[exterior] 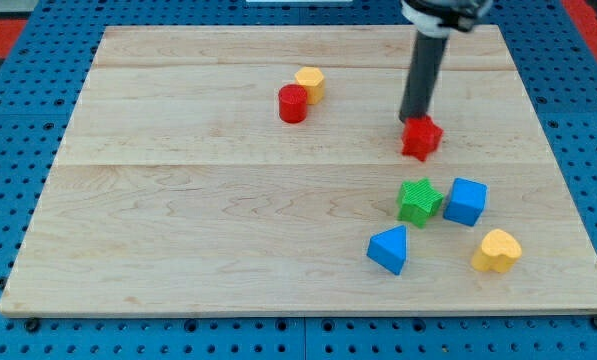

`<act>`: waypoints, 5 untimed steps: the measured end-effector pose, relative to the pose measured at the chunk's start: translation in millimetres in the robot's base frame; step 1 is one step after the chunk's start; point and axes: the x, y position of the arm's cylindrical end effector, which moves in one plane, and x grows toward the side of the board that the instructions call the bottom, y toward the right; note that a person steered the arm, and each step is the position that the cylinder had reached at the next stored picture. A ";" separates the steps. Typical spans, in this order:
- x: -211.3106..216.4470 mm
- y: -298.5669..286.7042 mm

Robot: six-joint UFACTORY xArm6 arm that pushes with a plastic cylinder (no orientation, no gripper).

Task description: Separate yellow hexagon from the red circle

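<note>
The yellow hexagon [311, 82] sits on the wooden board near the view's top centre, touching the red circle [293, 104], which lies just to its lower left. My tip [414, 119] is well to the right of the pair, moving at the upper edge of a red star-shaped block [422, 138].
A green star [419, 200], a blue cube [465, 201], a blue triangle [389, 249] and a yellow heart [497, 250] cluster at the lower right. The wooden board [178, 230] lies on a blue pegboard.
</note>
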 end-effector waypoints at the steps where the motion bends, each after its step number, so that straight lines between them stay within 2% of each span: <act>1: 50.5 17.3; 3: -26.7 3.7; 4: -95.8 -44.0; 5: -137.9 -132.2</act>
